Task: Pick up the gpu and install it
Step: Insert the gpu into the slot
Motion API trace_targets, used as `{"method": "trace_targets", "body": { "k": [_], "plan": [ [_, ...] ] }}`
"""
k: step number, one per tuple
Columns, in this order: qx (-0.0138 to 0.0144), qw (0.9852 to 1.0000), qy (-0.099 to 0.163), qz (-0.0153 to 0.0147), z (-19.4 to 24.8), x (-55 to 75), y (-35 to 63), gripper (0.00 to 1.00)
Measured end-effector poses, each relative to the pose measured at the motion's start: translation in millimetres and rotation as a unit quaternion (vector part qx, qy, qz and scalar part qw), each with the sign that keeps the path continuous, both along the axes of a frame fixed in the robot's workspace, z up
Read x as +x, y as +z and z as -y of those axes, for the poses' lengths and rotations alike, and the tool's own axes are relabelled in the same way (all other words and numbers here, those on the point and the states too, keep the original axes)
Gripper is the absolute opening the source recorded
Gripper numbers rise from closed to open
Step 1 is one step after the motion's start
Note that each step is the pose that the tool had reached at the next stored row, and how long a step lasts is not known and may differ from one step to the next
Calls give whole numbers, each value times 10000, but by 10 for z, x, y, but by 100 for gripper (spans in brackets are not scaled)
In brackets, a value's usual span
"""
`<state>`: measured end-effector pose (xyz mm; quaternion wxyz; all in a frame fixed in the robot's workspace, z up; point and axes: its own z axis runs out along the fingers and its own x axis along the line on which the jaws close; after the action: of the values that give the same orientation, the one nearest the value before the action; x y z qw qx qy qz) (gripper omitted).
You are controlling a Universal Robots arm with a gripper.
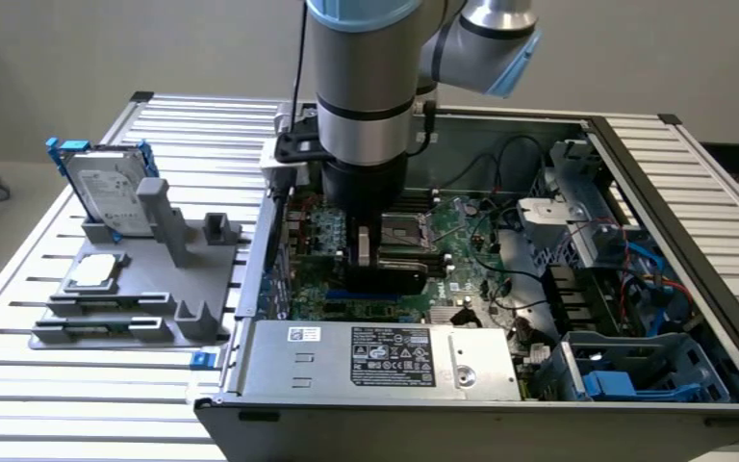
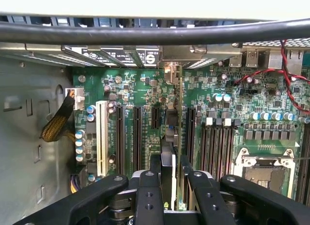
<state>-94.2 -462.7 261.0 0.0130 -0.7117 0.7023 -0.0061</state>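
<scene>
A slatted metal table (image 1: 88, 404) carries an open computer case (image 1: 677, 192), and the arm (image 1: 363, 87) reaches straight down into it over the motherboard (image 1: 453, 241). A power supply (image 1: 383, 351) lies along the case's near edge. At the exterior view's left, a grey fixture (image 1: 126, 289) holds the hard drive (image 1: 103, 188) upright and the processor chip (image 1: 97, 271) flat.

From the wrist view, the gripper (image 2: 170, 169) is clamped on the gpu (image 2: 168, 152), seen edge-on and upright between the fingers (image 2: 149, 186). It stands among the long black slots (image 2: 119, 137), its silver bracket toward the case's rear wall. Whether it is seated I cannot tell. Memory slots (image 2: 215, 147) and the processor socket (image 2: 264, 169) lie alongside. A black cable (image 2: 145, 33) crosses close before the camera.
</scene>
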Motion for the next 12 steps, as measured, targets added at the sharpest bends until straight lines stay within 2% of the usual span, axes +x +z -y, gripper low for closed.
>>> {"method": "trace_targets", "body": {
  "k": [12],
  "plan": [
    [0,10000,18,-1,0,-6,-22,26]
  ]
}}
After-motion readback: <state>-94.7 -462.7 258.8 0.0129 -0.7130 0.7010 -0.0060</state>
